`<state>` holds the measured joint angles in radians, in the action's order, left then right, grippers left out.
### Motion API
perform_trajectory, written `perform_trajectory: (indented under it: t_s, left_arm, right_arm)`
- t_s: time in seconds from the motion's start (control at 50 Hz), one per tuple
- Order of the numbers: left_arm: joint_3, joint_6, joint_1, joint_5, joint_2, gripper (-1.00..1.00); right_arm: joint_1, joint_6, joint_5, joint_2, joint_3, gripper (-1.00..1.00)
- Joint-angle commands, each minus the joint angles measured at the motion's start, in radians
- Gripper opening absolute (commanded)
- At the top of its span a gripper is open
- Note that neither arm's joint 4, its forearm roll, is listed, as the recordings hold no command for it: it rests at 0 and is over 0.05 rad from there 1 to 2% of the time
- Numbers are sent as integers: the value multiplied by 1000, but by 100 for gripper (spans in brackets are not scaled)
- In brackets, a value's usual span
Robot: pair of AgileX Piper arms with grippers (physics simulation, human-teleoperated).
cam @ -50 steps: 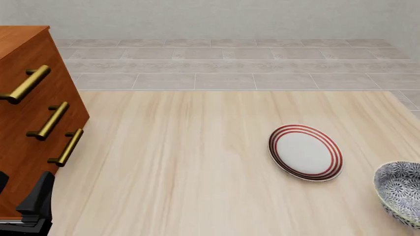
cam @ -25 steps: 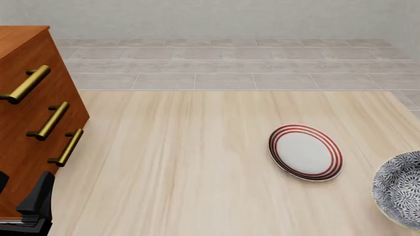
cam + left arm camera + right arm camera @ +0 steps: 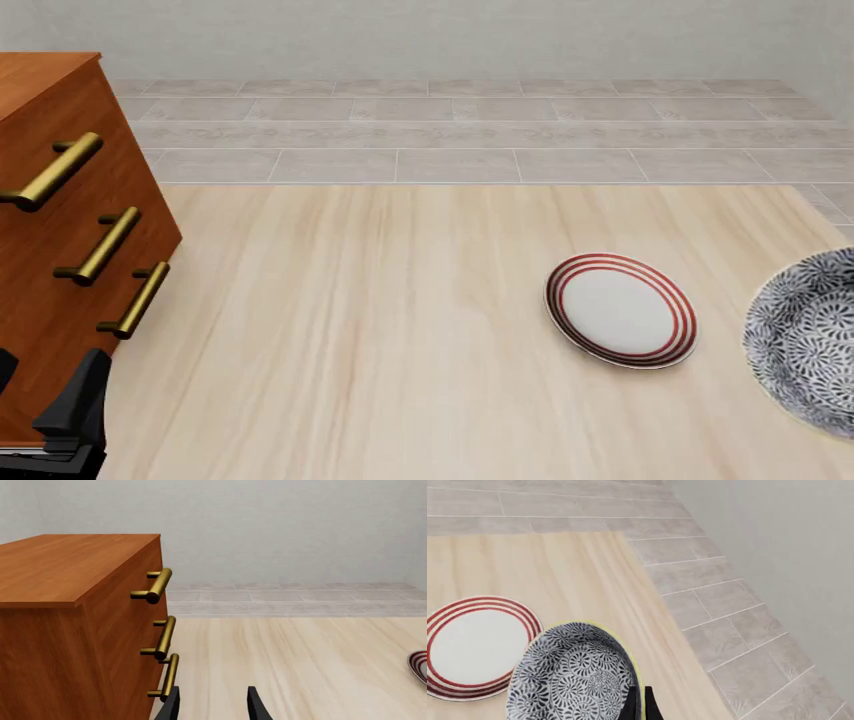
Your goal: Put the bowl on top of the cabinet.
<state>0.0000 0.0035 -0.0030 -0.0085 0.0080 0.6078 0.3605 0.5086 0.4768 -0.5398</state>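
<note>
The blue-and-white patterned bowl [image 3: 809, 340] hangs tilted at the table's right edge, its inside facing the front camera. In the right wrist view my right gripper [image 3: 640, 705] is shut on the pale rim of the bowl [image 3: 574, 675]; the gripper itself is outside the front view. The reddish-brown cabinet [image 3: 60, 260] with brass handles stands at the far left. My left gripper [image 3: 67, 420] sits low beside the cabinet's front. In the left wrist view, the left gripper [image 3: 213, 709] is open with nothing between its fingers, next to the cabinet [image 3: 67, 610].
A white plate with red rings [image 3: 622, 310] lies on the wooden table [image 3: 374, 330] just left of the bowl; it also shows as the plate [image 3: 470, 647] in the right wrist view. Grey tiled floor [image 3: 454, 130] and a wall lie beyond the table's far edge.
The bowl has risen at the right edge and tipped, so more of its inside shows. The left arm, plate and cabinet have not moved.
</note>
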Motion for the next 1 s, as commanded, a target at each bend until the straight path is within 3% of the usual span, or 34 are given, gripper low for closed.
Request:
perform_trajectory:
  t_s: [0.02,0.42,1.0]
  left_arm:
    - [-1,1,1,4,-3,100]
    - [-1,0,1,4,-3,100]
    - [-1,0,1,4,-3,100]
  right_arm:
    - [-93,-52,54,-78,-57,-100]
    - [-273,-129,0,-144,-81,-100]
    - [-457,-127,-203,-48,-81,-100]
